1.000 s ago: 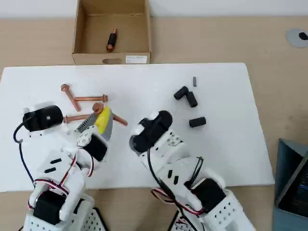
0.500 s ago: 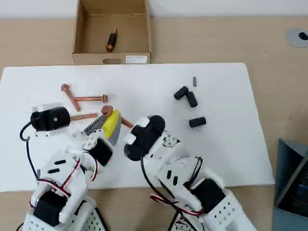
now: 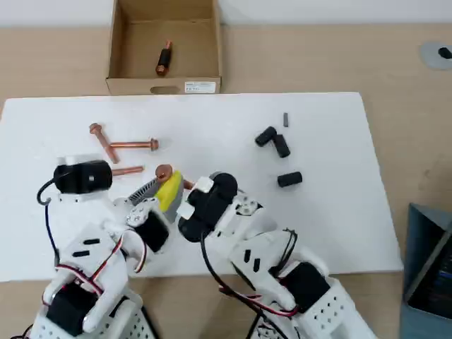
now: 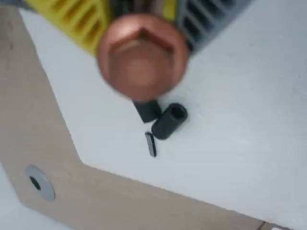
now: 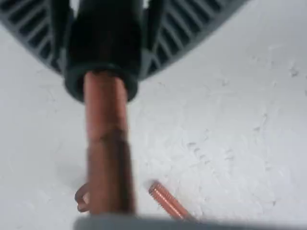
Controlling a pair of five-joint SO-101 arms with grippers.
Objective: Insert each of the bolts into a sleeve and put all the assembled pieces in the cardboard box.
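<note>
Presently, insertion was under way.
Left gripper (image 4: 140, 8) clamped the bolt (image 4: 142, 55), right gripper (image 5: 104, 26) the sleeve (image 5: 102, 52); shaft apparently needed a straight push home.

1. The bolt (image 4: 142, 55) in the left gripper (image 3: 161, 182) looks like copper-toned metal, smooth with a dull sheen.
2. The sleeve (image 5: 103, 48) in the right gripper (image 5: 101, 67) looks like matt black plastic.
3. Both grippers have ribbed plastic fingers.
4. The white sheet (image 3: 318, 212) is matt and faintly grainy; the desk (image 3: 318, 63) looks like smooth wood.
5. The cardboard box (image 3: 141, 86), at 11 o'clock, is matt brown.
</note>
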